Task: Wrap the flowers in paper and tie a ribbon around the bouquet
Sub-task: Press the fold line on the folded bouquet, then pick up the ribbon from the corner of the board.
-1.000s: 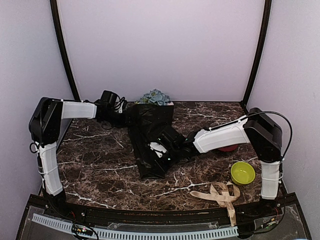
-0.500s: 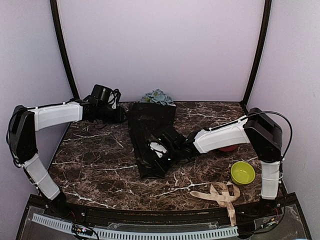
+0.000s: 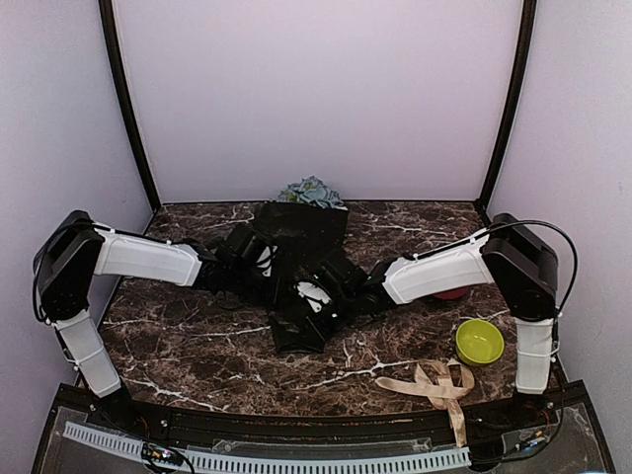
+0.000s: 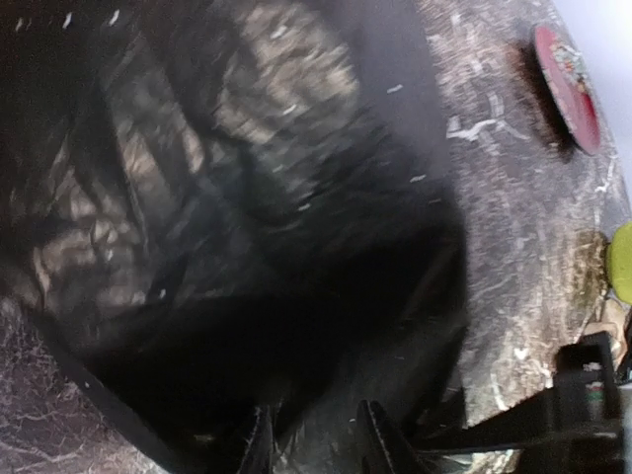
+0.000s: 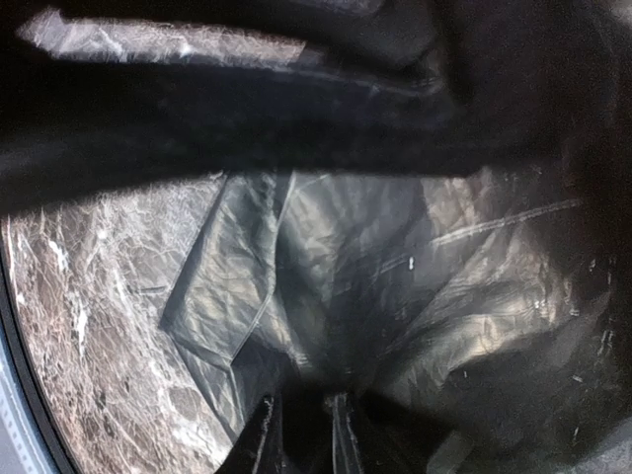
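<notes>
**Item 1: the ribbon** (image 3: 434, 383). Beige band in a loose tangle on the desk (image 3: 178, 326), nearest the arm bases. It lies well to the near right of the right gripper (image 5: 301, 427), and neither gripper touches it.

**Item 2: yellow-green bowl** (image 3: 480, 342). Right of the right gripper and well apart from it. A red dish (image 3: 452, 293) sits just beyond the bowl, half hidden by the right forearm.

**Item 3: the paper** (image 3: 296, 331). Black sheet folded lengthwise into a long, crumpled bundle, running from under both grippers toward the far wall.

- The right gripper is on the bundle's near half. Its jaws are almost together and appear to pinch a fold of the sheet.
- The left gripper (image 4: 318, 439) is at the bundle's left flank, just beyond the right one. Its jaws stand partly apart over the paper, and no hold is evident. That wrist view is blurred.

**Item 4: the flowers** (image 3: 309, 191). A blue and green head shows at the bundle's far end, beyond both grippers. The stems are hidden inside the paper.

**Status (judged).** Wrapping is well along, with the stems covered. The bundle looks loose and unshaped, with no narrow waist formed. Tying has not begun. What is left is to tighten the wrap, fetch the ribbon, pass it round and knot it.
</notes>
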